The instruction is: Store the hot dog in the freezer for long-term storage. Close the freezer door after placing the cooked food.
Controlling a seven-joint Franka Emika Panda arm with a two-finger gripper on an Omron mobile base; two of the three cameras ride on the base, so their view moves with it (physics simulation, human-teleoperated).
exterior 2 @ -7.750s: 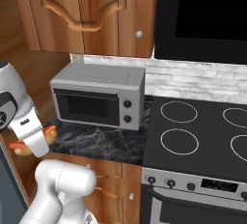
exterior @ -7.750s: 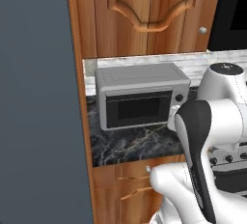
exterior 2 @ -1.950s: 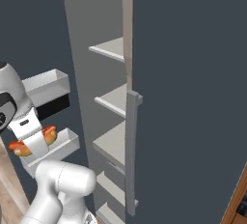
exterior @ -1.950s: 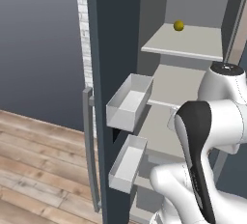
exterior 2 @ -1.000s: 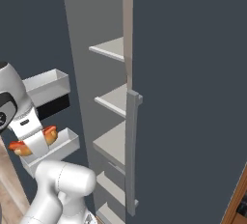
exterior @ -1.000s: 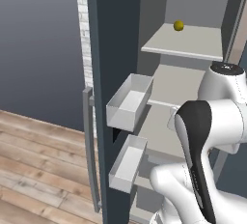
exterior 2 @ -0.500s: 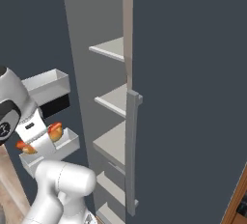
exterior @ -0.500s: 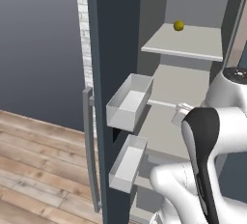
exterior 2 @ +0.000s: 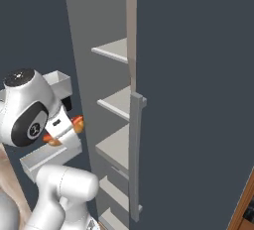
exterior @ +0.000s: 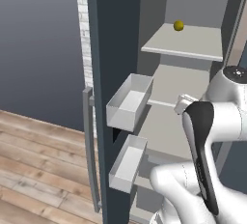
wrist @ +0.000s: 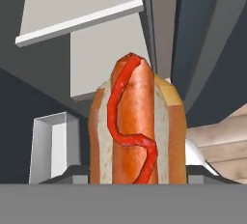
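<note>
The hot dog (wrist: 132,126), an orange-tan bun with a red sausage and a ketchup squiggle, stands upright in the hand view with my gripper (wrist: 135,177) shut on its lower end. In the right base view the hot dog (exterior 2: 77,122) pokes out beside the white hand, left of the freezer (exterior 2: 116,105) shelves and apart from them. The freezer door (exterior: 116,73) stands swung open, edge-on, with whitish bins (exterior: 129,107) on its inner face and a grey bar handle (exterior: 89,146). My gripper's fingers are hidden behind the arm in the left base view.
A small yellow ball (exterior: 178,25) lies on the upper pale shelf (exterior: 185,42). The other dark door (exterior 2: 198,100) with its vertical handle (exterior 2: 135,154) closes off the right side. Door bins (exterior 2: 44,157) sit close under the hand. Wooden floor (exterior: 34,170) lies to the left.
Within the last second the arm has swung the hot dog up and forward toward the freezer shelves. Long before that, the base views showed a counter with a microwave: the base has driven.
</note>
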